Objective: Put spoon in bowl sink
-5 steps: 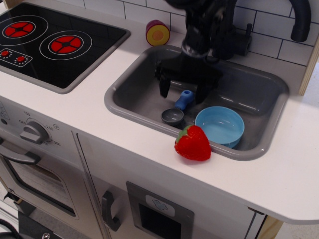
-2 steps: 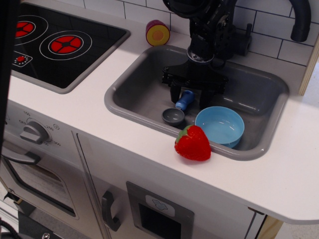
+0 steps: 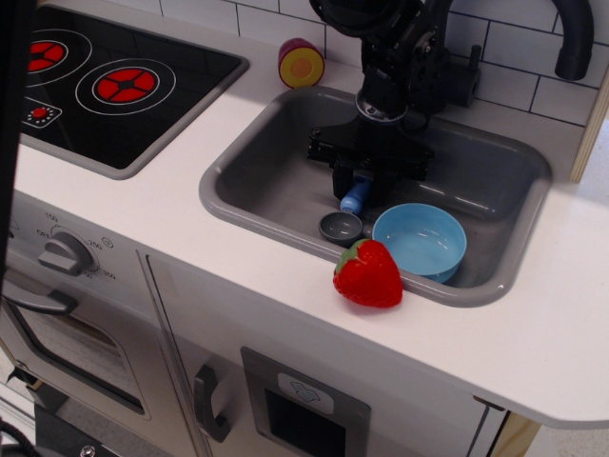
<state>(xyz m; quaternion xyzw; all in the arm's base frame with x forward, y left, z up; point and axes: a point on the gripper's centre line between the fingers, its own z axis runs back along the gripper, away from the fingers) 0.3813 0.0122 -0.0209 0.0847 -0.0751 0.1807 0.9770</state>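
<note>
The spoon (image 3: 346, 217) lies in the grey sink (image 3: 257, 181), its dark grey scoop toward the front and its light blue handle pointing back. My black gripper (image 3: 360, 185) is down in the sink with its fingers closed on the blue handle. The light blue bowl (image 3: 420, 240) sits in the sink just right of the scoop, empty.
A red strawberry (image 3: 367, 273) rests on the sink's front rim. A yellow and purple toy (image 3: 301, 63) stands on the white counter behind the sink. The black faucet (image 3: 575, 38) rises at the back right. A black stovetop (image 3: 105, 86) is at left.
The gripper has come down and closed its fingers around the spoon's handle. The spoon has shifted slightly right, toward the bowl.
</note>
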